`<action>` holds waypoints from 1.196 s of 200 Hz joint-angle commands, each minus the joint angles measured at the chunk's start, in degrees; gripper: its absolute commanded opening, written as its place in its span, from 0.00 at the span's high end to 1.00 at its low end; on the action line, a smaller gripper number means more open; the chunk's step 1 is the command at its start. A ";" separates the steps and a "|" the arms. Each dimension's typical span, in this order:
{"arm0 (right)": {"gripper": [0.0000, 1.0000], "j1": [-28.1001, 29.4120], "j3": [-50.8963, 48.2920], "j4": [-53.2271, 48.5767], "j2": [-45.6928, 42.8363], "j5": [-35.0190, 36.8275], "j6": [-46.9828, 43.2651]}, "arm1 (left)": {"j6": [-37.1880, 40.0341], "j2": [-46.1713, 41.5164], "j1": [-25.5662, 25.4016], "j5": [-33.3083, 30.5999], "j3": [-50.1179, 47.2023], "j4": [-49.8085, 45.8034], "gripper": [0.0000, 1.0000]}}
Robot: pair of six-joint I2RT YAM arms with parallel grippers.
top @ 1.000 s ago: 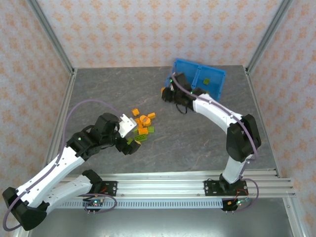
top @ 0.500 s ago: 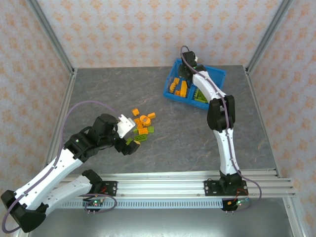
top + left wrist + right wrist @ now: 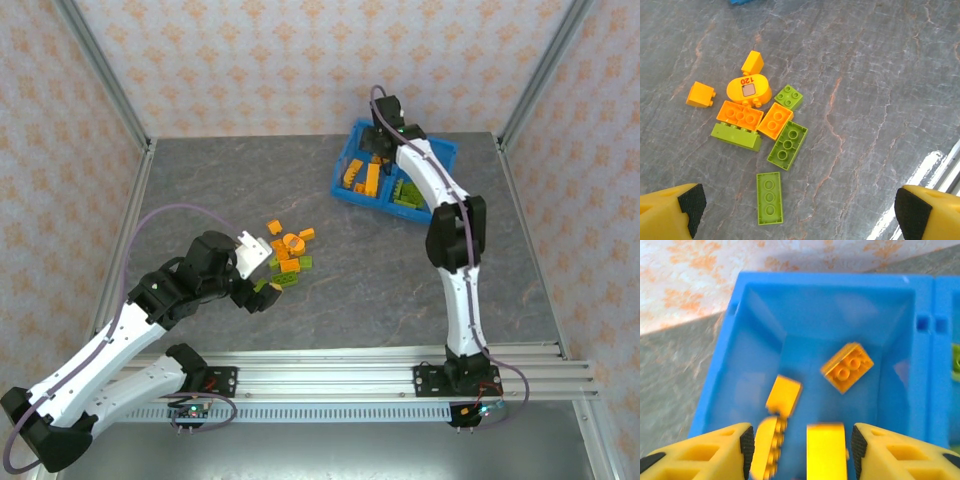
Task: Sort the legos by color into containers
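Observation:
A pile of orange and lime green legos (image 3: 288, 252) lies mid-table. My left gripper (image 3: 262, 290) hangs open well above its near side. In the left wrist view a flat green brick (image 3: 769, 197) lies nearest my left gripper (image 3: 799, 207), with a second green brick (image 3: 787, 145) and orange ones (image 3: 740, 116) beyond. My right gripper (image 3: 380, 150) is over the left compartment of the blue bin (image 3: 440, 150). In the right wrist view my right gripper (image 3: 802, 445) stands open, and two blurred orange bricks (image 3: 826, 452) lie on the bin floor below the pads. More orange bricks (image 3: 847, 367) lie on that compartment's floor.
The bin's right compartment holds green bricks (image 3: 408, 193), and one green edge (image 3: 955, 362) shows past the central wall (image 3: 930, 365). An oval orange piece marked 120 (image 3: 749, 90) sits in the pile. Metal frame posts line the table's sides.
My right arm has swung from the table beside the bin to over its left compartment, and its jaws have opened, letting go of an orange brick. My left arm has barely moved.

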 commanded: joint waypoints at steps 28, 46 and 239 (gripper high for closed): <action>0.41 11.76 -26.67 8.99 -18.65 -12.18 -2.27 | -0.19 -2.22 0.77 -7.06 -1.30 1.62 0.00; 0.40 16.63 -31.02 9.69 -18.75 -13.63 -1.95 | -0.19 -2.62 0.97 -6.95 -1.62 2.49 0.00; 0.29 23.35 -19.57 -2.11 3.31 -8.20 42.51 | -0.19 -2.94 1.02 -7.99 -2.17 1.66 0.00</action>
